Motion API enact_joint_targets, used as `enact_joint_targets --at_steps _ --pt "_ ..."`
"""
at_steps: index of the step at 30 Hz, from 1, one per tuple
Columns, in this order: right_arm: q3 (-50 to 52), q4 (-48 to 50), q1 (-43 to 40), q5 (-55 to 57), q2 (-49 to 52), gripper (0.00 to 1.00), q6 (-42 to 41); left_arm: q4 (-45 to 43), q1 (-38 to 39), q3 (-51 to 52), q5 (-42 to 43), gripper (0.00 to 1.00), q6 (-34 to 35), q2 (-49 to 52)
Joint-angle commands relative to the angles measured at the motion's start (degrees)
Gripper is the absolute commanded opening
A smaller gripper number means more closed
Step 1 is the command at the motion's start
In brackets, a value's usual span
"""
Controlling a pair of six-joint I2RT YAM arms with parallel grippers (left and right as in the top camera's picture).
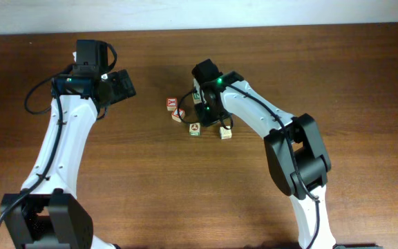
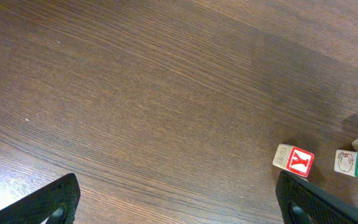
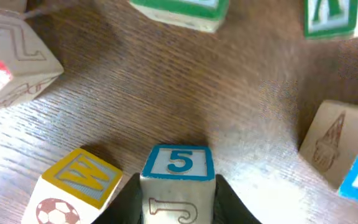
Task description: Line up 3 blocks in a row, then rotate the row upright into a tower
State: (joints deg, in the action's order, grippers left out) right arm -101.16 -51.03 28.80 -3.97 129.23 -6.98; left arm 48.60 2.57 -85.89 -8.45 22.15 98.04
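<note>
Right wrist view, item 1: right gripper (image 3: pixel 178 202), clenched on the blue-5 block (image 3: pixel 179 163). Its dark fingers (image 3: pixel 126 205) lie flush against opposite side faces. The "5" faces sideways and a "J" faces the camera. Taking the side faces probably lets a wrist turn spin the cube about its upright axis. Whether it rests on the table (image 3: pixel 166 106) or hangs just off it cannot be told.

Item 2: yellow W block (image 3: pixel 79 180), nine o'clock of the held cube, just beside the finger on that side, with a football picture on its near face. It is close enough that a turn might nudge it.

Item 3: Z block (image 3: pixel 17 59), ten o'clock, red face at its far edge, set askew and apart.

Item 4: green-framed block (image 3: pixel 179 11), twelve o'clock, cut off by the frame edge. A second green block (image 3: pixel 330 17) sits at one o'clock, also cut off.

Item 5: blue-edged block (image 3: pixel 337 149), three o'clock, pale face with a cone-like drawing, near but apart.

Item 6: left gripper (image 2: pixel 176 186), released, jaws spread wide over bare wood and holding nothing. In the overhead view it hangs at ten o'clock of the mid-table cluster, well apart, probably parked to give the working arm room. Its camera catches a red Y block (image 2: pixel 294 160) and a green N block (image 2: pixel 356 165) at four o'clock. Whether the Y cube is item 3 cannot be told.
</note>
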Motion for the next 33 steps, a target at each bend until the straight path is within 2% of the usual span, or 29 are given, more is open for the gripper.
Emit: enact_joint_targets --at_steps 1,3,7,10,15,18,21,27,31,33 --pt "-0.92 -2.1 -0.24 -0.52 -2.29 0.18 -7.61 -0.09 -0.11 -1.11 -0.63 0.99 0.09 0.44" --pt "-1.66 -6.32 -0.22 -1.05 -5.07 0.18 -15.32 -0.09 -0.11 -1.11 -0.63 0.99 0.09 0.44" --pt "-0.48 -9.18 1.66 -1.09 -5.2 0.17 -18.97 -0.09 -0.11 -1.11 -0.66 0.99 0.09 0.44" --pt "-0.28 -9.73 3.08 4.79 -5.11 0.17 -23.56 -0.07 -0.11 -1.11 -0.66 0.99 0.09 0.44" --pt "5.79 -5.75 3.13 4.68 -5.11 0.17 -19.82 -0.07 -0.11 -1.11 -0.63 0.99 0.09 0.44" --pt "6.12 -5.07 3.06 4.7 -5.11 0.18 -17.2 -0.07 -0.11 -1.11 -0.63 0.99 0.09 0.44" --pt "6.05 -4.61 3.02 4.68 -5.11 0.39 -17.2 -0.09 -0.11 -1.11 -0.63 0.99 0.09 0.44" --pt "3.13 -6.12 3.02 1.81 -5.14 0.4 -16.81 -0.09 -0.11 -1.11 -0.66 0.99 0.11 0.44" --pt "-5.62 -11.45 2.91 4.26 -5.14 0.48 -15.74 -0.11 -0.11 -1.11 -0.66 0.99 0.09 0.48" --pt "-7.43 -10.82 2.93 4.0 -5.14 0.5 -15.78 -0.11 -0.11 -1.11 -0.66 0.99 0.09 0.52"
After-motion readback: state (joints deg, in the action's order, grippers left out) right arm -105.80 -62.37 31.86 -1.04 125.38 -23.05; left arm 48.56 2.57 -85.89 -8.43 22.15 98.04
